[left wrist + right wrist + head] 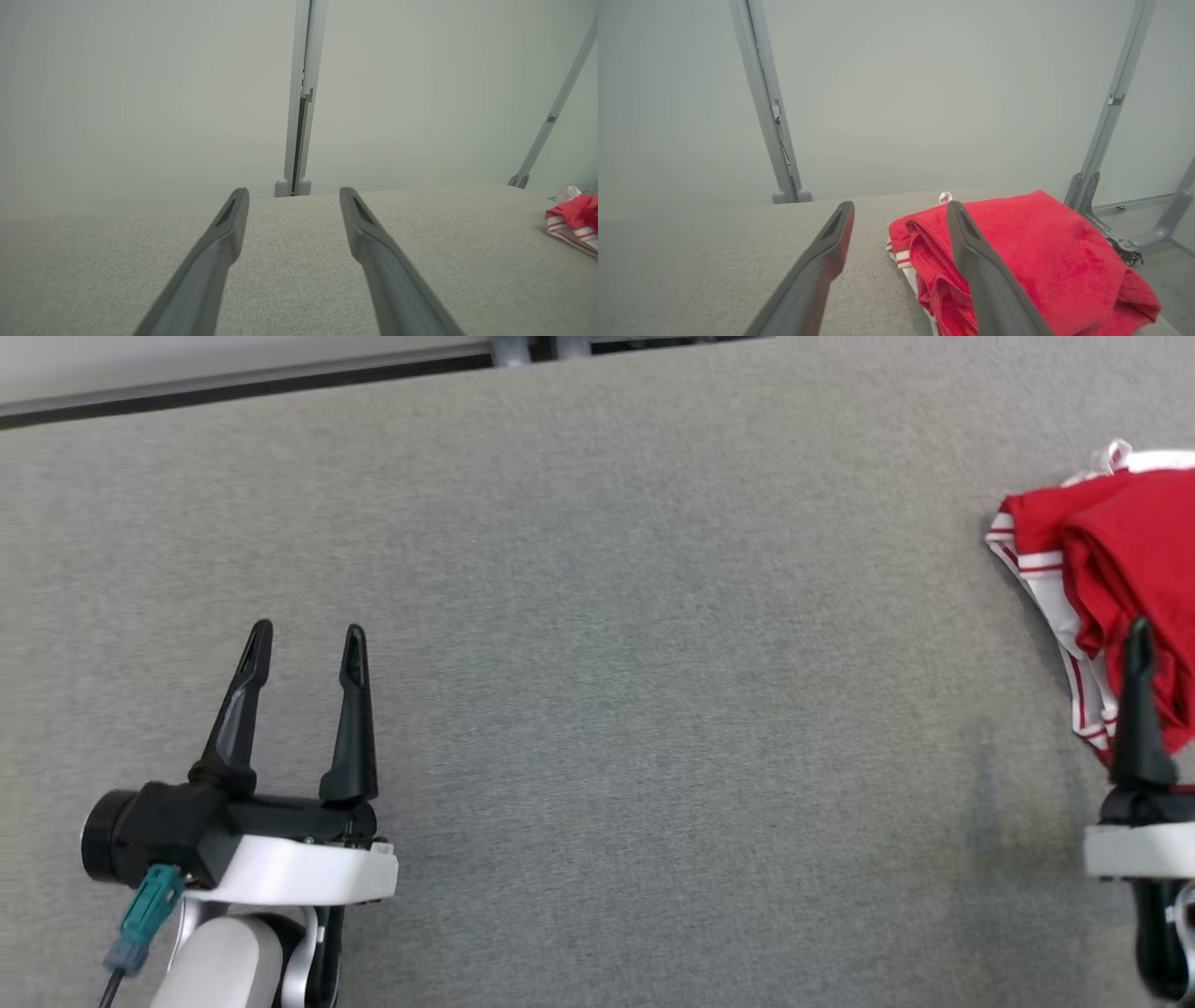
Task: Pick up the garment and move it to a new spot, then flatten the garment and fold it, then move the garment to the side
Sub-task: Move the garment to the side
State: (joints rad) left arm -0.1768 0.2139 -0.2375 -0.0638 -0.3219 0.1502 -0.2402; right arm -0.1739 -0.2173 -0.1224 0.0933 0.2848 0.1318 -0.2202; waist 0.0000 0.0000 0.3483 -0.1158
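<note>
Folded red garment with white striped trim (1120,541) at 3 o'clock on grey fabric-covered desk (597,663), ungripped. Right tool (900,207) spread wide above its near hem; left tool (308,635) wide too, at 8 o'clock. Probably final set-aside step; next, lifting away without snagging cloth. Grey metal posts (306,93) at 12 o'clock, no hindrance.

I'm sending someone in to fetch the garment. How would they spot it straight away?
Start at the grey table and go to its right end, by the right gripper. There the garment lies in a folded heap. It is bright red with white striped edging, against plain grey.
</note>
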